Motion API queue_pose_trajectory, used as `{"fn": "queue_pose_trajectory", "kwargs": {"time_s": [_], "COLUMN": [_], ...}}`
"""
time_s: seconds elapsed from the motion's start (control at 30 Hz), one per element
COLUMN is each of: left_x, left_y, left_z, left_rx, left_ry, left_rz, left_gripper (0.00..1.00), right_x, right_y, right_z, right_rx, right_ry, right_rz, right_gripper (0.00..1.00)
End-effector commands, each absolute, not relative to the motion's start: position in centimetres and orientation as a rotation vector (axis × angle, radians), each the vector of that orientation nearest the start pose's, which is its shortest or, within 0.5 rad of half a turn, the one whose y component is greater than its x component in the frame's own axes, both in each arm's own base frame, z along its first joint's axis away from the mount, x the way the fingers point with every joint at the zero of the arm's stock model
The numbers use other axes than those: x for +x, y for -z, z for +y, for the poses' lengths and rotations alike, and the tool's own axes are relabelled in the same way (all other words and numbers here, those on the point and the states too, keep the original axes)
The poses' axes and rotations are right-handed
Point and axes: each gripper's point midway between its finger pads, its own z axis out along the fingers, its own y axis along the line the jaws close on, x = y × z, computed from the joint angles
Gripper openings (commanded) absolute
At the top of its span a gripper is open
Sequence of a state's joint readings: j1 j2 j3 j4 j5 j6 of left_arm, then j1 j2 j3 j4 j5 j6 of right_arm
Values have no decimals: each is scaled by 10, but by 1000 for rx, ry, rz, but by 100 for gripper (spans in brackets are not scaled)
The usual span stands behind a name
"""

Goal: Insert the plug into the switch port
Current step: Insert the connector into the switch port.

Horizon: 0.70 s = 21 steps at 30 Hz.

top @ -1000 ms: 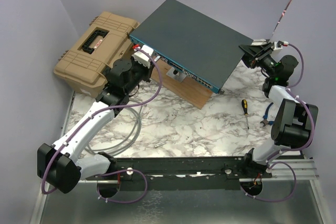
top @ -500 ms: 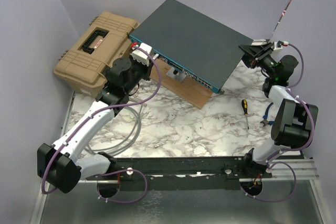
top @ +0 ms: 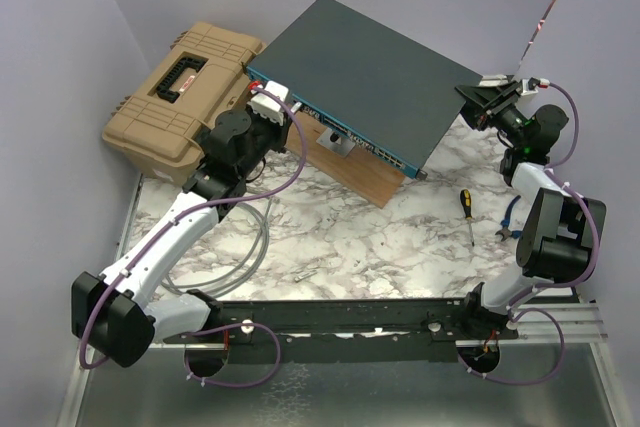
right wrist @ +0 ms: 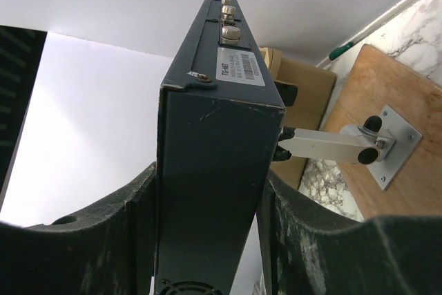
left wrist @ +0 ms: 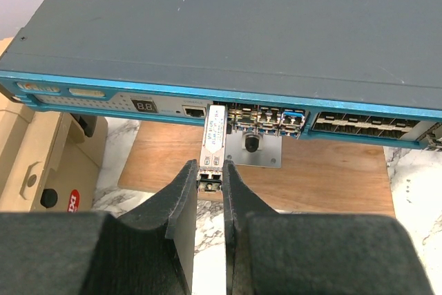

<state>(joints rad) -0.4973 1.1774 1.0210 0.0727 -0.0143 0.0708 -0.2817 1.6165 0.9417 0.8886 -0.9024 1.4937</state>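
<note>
Plug, pinched in the left gripper, sat at the switch port just ahead; a straight, level push looked best.

There is one switch, one plug, one tan toolbox, one wooden board and one metal bracket. The tabletop carries one screwdriver and one pair of blue-handled pliers. There are two grippers: the left gripper and the right gripper.
</note>
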Motion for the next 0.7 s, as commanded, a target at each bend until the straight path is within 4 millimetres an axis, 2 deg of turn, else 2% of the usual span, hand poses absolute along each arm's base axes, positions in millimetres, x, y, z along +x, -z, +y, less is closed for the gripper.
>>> {"fn": "queue_pose_trajectory", "kwargs": {"time_s": [0.0,0.67], "left_x": [369,371], "left_y": [-331,-344], "left_z": [-199,-202], "left_rx": [455,448], "left_ry": [349,368], "left_rz": [1560,1523], "left_gripper": [0,0], "right_x": [435,436], "right_y": [-315,-314], "right_z": [45,45], "right_rx": [458,456], "right_ry": [-1555,-1552], "right_rz": [1539,1542], "right_gripper": [38,38]}}
